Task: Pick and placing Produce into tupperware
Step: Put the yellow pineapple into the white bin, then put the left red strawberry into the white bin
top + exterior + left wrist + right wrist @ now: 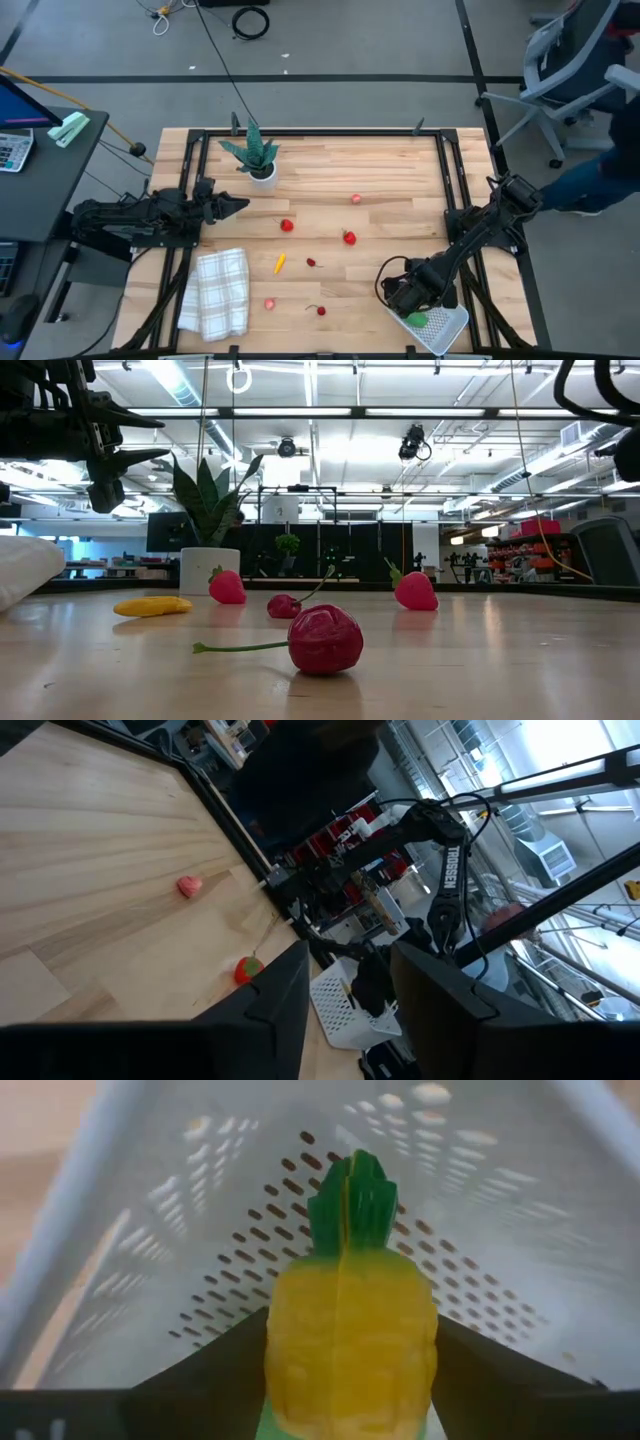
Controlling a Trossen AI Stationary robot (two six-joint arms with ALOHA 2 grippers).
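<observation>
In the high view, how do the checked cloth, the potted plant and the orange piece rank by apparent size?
1. Checked cloth, largest.
2. Potted plant.
3. Orange piece, clearly smallest.
The plant stands taller, nearer the overhead camera, so its spread may look slightly exaggerated.

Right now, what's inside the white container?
A yellow toy pineapple with a green top lies in the container, between the right gripper's jaws. That arm covers part of the inside from above.

The white perforated plastic tupperware (pixel 447 327) sits at the wooden table's (pixel 400 180) front right corner, a yellow toy pineapple (pixel 350 1340) inside it. The folded white checked cloth (pixel 216 292) lies at the front left, the spiky green potted plant (pixel 256 155) near the back left, small red toy fruits (pixel 348 237) scattered between.
</observation>
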